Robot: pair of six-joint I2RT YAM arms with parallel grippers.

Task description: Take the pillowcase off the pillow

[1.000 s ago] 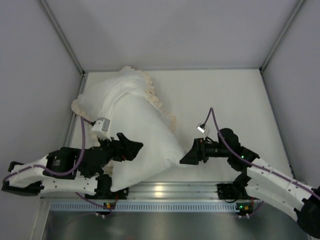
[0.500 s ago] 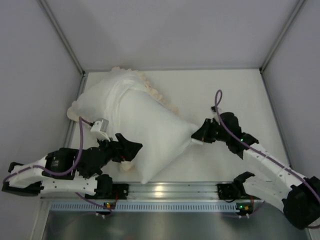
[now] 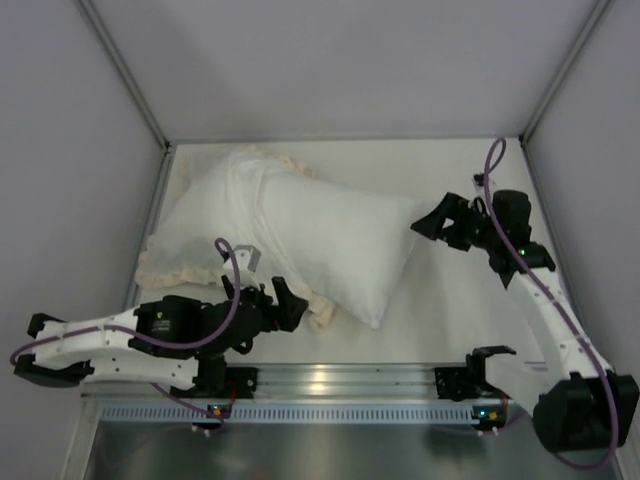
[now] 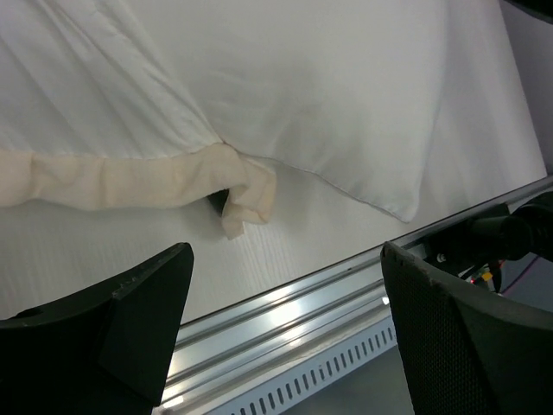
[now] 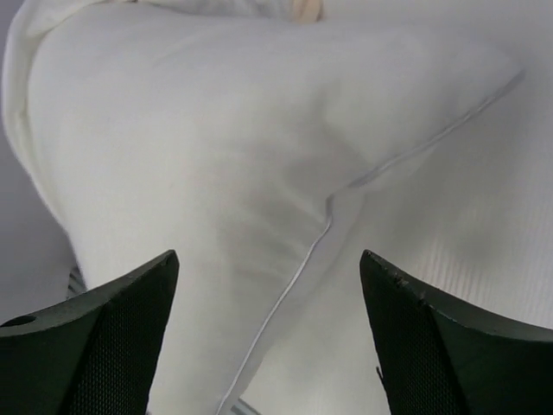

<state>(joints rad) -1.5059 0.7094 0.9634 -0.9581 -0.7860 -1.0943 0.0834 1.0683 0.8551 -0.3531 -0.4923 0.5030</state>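
The plump plain white pillow (image 3: 345, 240) is lying half out of the cream-frilled white pillowcase (image 3: 200, 225), which is sleeving its left end. Both grippers are gaping empty. The left gripper (image 3: 293, 305) is hovering at the pillow's near edge, likely to pin the frill, and the right gripper (image 3: 432, 220) is facing its right corner, likely to pull.

Lab test cell: grey panel walls (image 3: 350, 60), aluminium rail (image 3: 330, 378) (white tabletop (image 3: 450, 300) too).

On the desk (image 3: 470, 170), the pillow (image 3: 340, 240) lies left of centre, its left end inside the pillowcase (image 3: 200, 220). The left pincer (image 3: 290, 305) sits before the pillowcase, and the right pincer (image 3: 432, 222) is just right of the pillow.
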